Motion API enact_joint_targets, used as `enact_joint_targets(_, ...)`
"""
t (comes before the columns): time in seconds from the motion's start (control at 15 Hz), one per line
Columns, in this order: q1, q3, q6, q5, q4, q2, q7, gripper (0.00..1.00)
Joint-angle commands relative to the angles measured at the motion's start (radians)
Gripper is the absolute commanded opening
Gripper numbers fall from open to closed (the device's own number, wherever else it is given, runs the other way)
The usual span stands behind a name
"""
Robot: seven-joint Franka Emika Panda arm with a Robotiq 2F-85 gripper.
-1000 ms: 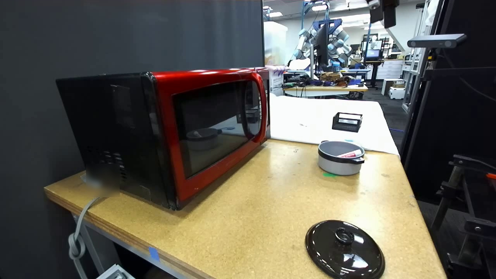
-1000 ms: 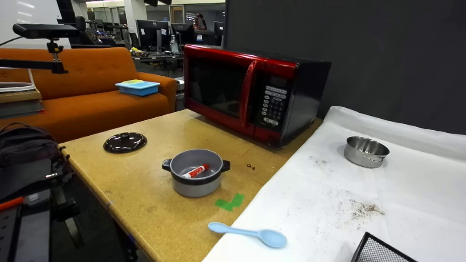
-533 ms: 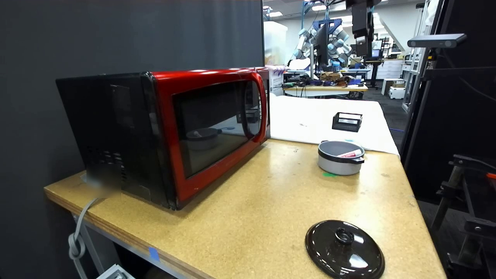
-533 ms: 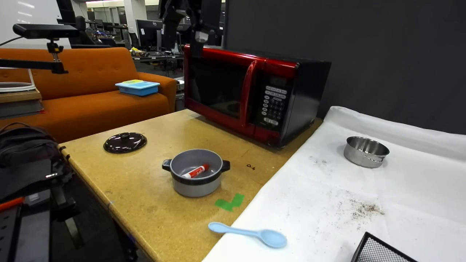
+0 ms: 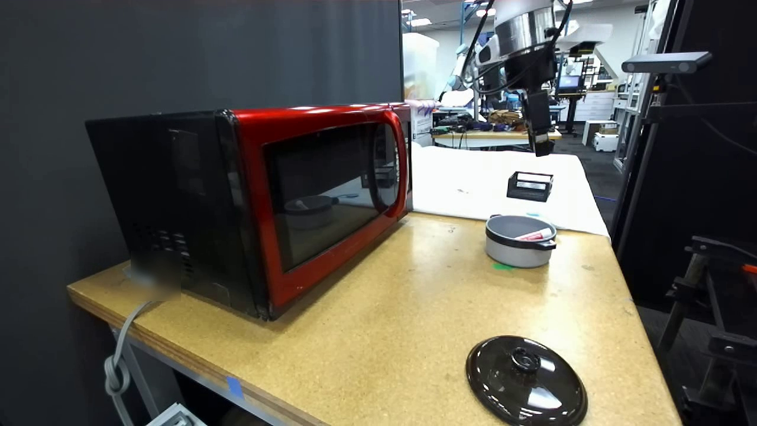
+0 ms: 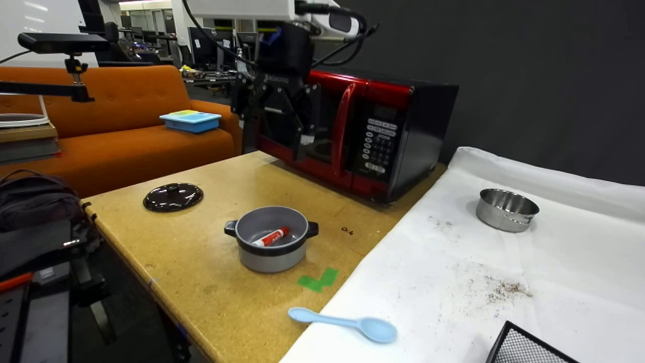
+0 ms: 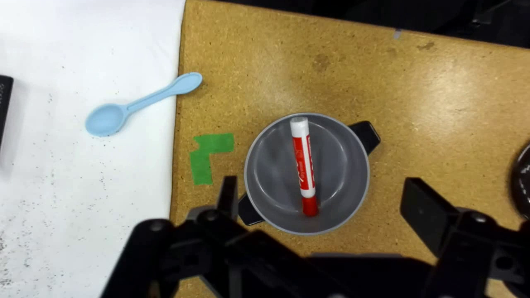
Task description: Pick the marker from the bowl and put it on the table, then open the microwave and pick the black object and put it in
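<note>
The grey bowl [image 6: 272,259] with black handles stands on the tan table [image 6: 201,297], in both exterior views. A red and white marker [image 7: 304,161] lies inside it, its red cap low on the inner wall in the wrist view. The red-fronted microwave [image 6: 302,121] is closed, its curved handle in front. The black object, a small open box [image 5: 530,187], rests on the white cloth and is cut off in an exterior view [image 6: 529,348]. My gripper [image 6: 274,143] points down, open and empty, well above the table. In the wrist view the bowl shows between and beyond its fingers [image 7: 428,215].
A glossy black lid [image 5: 526,378] lies near the table's front edge. A light blue spoon [image 6: 347,322] straddles the table and white cloth. A steel pan [image 6: 505,212] sits on the cloth. Green tape [image 6: 318,280] is beside the bowl.
My gripper has come down into both exterior views from the top, now showing wrist and fingers. The bowl, marker, lid and microwave have not moved.
</note>
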Motion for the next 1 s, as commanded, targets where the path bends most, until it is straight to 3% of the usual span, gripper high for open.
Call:
enact_joint_targets(0.0, 0.0, 0.016, 0.07, -0.046, 0.037, 0.107, -0.037, 1.0)
enact_joint_targets(0.47, 0.019, 0.023, 0.101, -0.147, 0.093, 0.282, 0.022, 1.0)
enact_joint_targets(0.53, 0.024, 0.024, 0.098, -0.161, 0.093, 0.289, 0.032, 0.92)
enact_joint_targets(0.6, 0.029, 0.025, 0.094, -0.172, 0.099, 0.3, 0.04, 0.74)
enact_joint_targets(0.67, 0.035, 0.026, 0.094, -0.181, 0.099, 0.306, 0.048, 0.67)
enact_joint_targets(0.93, 0.063, 0.037, 0.087, -0.193, 0.067, 0.293, 0.083, 0.63)
